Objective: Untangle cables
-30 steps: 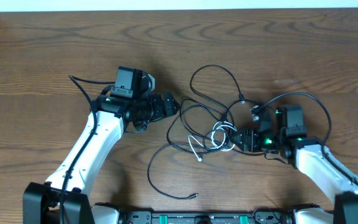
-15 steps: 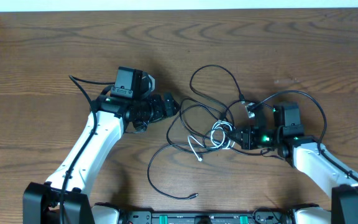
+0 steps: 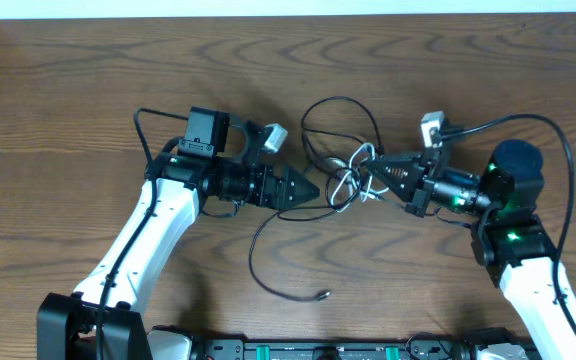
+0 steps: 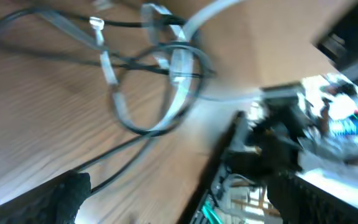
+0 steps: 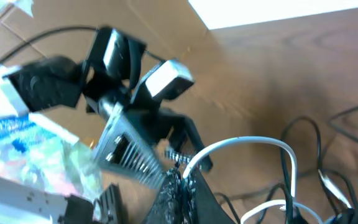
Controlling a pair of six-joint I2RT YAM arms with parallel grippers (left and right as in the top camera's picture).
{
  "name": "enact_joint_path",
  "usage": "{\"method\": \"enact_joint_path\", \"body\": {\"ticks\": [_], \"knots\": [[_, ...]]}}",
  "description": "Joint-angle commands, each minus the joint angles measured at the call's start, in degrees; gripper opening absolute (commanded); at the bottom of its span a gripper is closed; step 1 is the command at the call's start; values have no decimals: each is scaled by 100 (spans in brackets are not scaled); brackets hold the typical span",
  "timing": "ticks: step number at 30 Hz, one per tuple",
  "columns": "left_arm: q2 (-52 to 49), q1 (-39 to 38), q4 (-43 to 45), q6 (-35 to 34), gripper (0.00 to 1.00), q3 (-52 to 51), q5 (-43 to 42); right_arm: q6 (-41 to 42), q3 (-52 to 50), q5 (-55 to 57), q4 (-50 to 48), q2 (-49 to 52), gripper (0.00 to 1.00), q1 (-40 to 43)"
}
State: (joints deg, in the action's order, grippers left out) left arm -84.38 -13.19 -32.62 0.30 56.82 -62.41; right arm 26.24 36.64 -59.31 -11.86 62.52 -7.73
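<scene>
On top of the big brown wooden table (image 3: pixel 68 80), two robot arms reach in from the near edge. The white left arm (image 3: pixel 153 225) points toward the middle, and the right arm (image 3: pixel 528 270) points back at it. The cables (image 3: pixel 343 180) sit bunched in a knot between the two claws. One black loop (image 3: pixel 340 112) curls away from the knot toward the far side. Another black cord trails toward the near edge and ends in a little plug (image 3: pixel 321 295). The left claw (image 3: pixel 306 188) has its fingers spread as wide as they go, just beside the knot, and grips nothing. The right claw (image 3: pixel 376 172) is pinched tight on the white cable (image 5: pixel 247 141).
</scene>
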Motion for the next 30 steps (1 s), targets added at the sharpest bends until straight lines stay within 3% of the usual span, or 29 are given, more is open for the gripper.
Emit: {"method": "enact_joint_path", "body": {"ticks": [1, 4, 8, 12, 20, 22, 30], "knots": [[-26, 9, 127, 804, 98, 9, -1110, 247, 389, 131, -42, -39, 1, 61], [-26, 9, 415, 717, 98, 9, -1427, 243, 529, 136, -39, -39, 1, 44], [-26, -50, 1097, -313, 98, 9, -1172, 245, 531, 133, 92, -37, 1, 44], [-26, -367, 1438, -1967, 98, 9, 774, 249, 531, -24, 90, -42, 1, -37], [-46, -1805, 1757, -3952, 98, 9, 4546, 251, 531, -136, 9, -46, 1, -138], [-114, -2218, 1899, -4264, 98, 9, 5455, 415, 531, -302, -96, -46, 1, -138], [-595, -2594, 2809, -4264, 98, 9, 6824, 1147, 531, -1093, -918, -247, 1, -136]]}}
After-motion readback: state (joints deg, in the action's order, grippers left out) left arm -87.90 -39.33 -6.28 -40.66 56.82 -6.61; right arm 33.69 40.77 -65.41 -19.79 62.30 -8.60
